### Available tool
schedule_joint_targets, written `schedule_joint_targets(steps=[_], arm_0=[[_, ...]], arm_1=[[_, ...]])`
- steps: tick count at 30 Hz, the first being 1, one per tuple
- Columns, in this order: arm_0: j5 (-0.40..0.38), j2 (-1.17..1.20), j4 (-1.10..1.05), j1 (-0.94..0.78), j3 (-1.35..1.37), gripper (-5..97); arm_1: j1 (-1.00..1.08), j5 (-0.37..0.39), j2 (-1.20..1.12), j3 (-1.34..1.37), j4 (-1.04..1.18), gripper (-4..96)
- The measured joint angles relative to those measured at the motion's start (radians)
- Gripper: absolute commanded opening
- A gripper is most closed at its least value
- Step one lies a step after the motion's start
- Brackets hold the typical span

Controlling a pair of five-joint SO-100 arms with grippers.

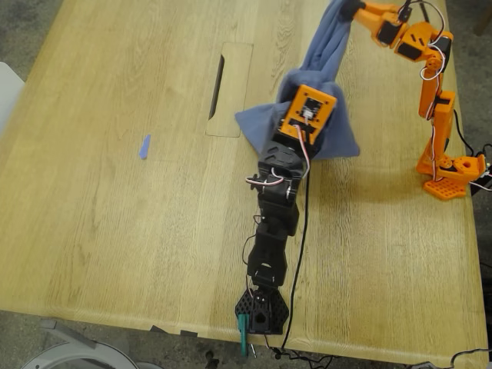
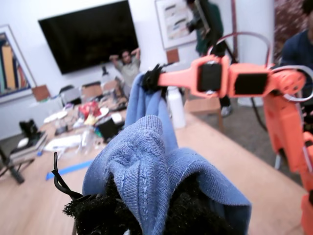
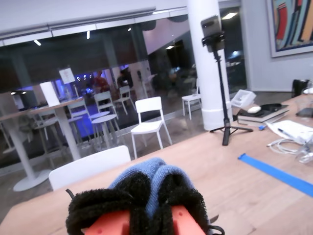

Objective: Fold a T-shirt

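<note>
Shirt axis: shirt (image 1: 323, 54) is drawn into a twisted band running from the far right of the exterior view down toward the middle of the table (image 1: 115, 192); the long axis lies along that slant, high end at the far edge.
Shirt lie: the low end spreads in a loose heap on the wood, just right of the slot (image 1: 217, 86) in the exterior view; the high end is held up in the air. I cannot see which part is collar or hem, and no print shows.
First gripper: my first gripper (image 2: 146, 210), on the black arm, has its fuzzy black pads (image 2: 93, 210) closed on a bunched fold of blue cloth, right above the heap.
Second gripper: my second gripper (image 3: 146, 205), on the orange arm, is clamped on the far, raised end of the band; a blue ridge of cloth stands up between its black pads (image 3: 98, 208).
Shirt to grippers: the cloth spans from one to the other, held at both ends and slanting up toward the second.
Arms: the black arm reaches in from the near edge, the orange one from its base at the exterior view's right.
Elsewhere on table: a small blue scrap (image 1: 144, 146) lies well apart, toward the exterior view's left.
</note>
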Motion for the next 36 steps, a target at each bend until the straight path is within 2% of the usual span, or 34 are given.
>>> schedule_joint_targets(steps=[6, 18, 27, 36], arm_0=[[0.0, 0.0, -0.135, 0.035, 0.0, 0], [0.021, 0.0, -0.215, 0.153, 0.0, 0], [0.052, 0.0, -0.383, 0.193, 0.0, 0], [0.071, -0.058, -0.569, 0.356, 0.0, 0]], arm_1=[[0.018, 0.0, 0.028, 0.0, -0.049, 0.1], [-0.038, -0.006, 0.13, 0.0, -0.044, 0.2], [-0.049, -0.026, 0.178, -0.002, -0.172, 0.2], [-0.054, -0.051, 0.268, -0.002, -0.247, 0.2]])
